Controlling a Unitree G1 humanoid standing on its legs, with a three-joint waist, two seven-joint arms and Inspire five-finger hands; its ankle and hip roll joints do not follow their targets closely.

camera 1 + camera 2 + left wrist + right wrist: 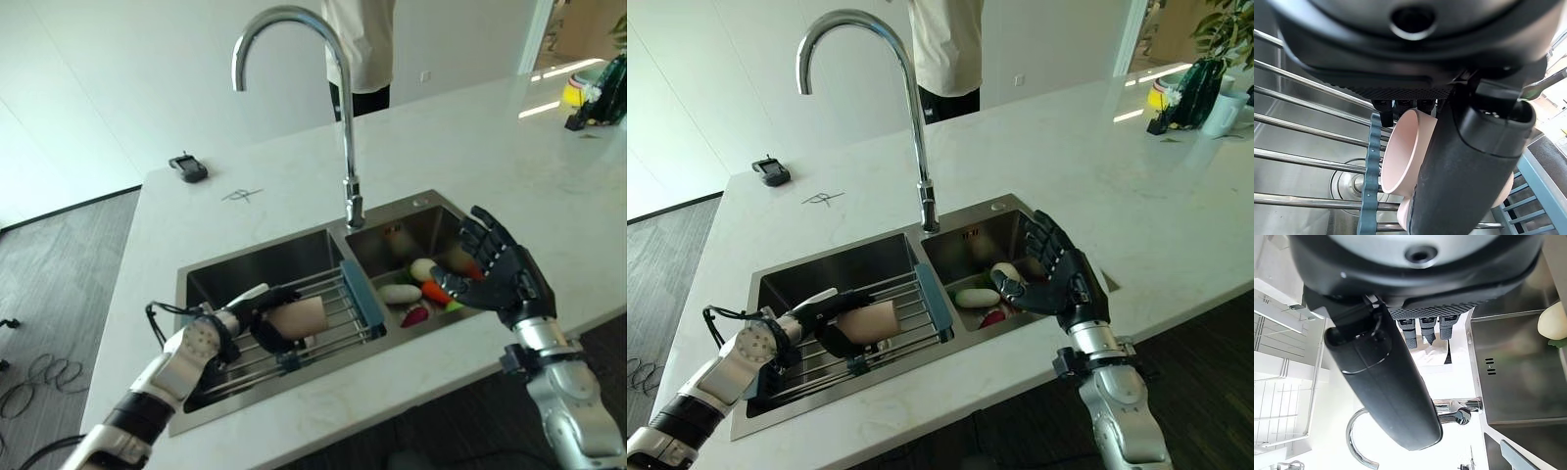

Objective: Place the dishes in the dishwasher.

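Right now my left robot hand is open around a pale pink cup, fingers on one side and thumb across the other. The cup lies on its side between them, its open mouth turned toward my palm, as the left wrist view shows. It is over the wire rack that spans the left basin of the sink, and I cannot tell whether it touches the rack bars or is a little clear of them. The rack has blue-grey end pieces, and the one nearest the middle divider stands just beside the cup.

My right robot hand is over the right basin, palm turned to the left and fingers spread and loose, holding nothing. Under and beside it in that basin lie several small things: a white oblong piece, a rounded cream one, an orange one and a dark red one. The right hand is near them but I cannot see it touching any.

Between the two basins rises the tall curved tap, its base on the sink's steel rim. Farther back on the worktop rests a small dark device, well apart from the sink. A person in a light top stands at the far side of the worktop, behind the tap.
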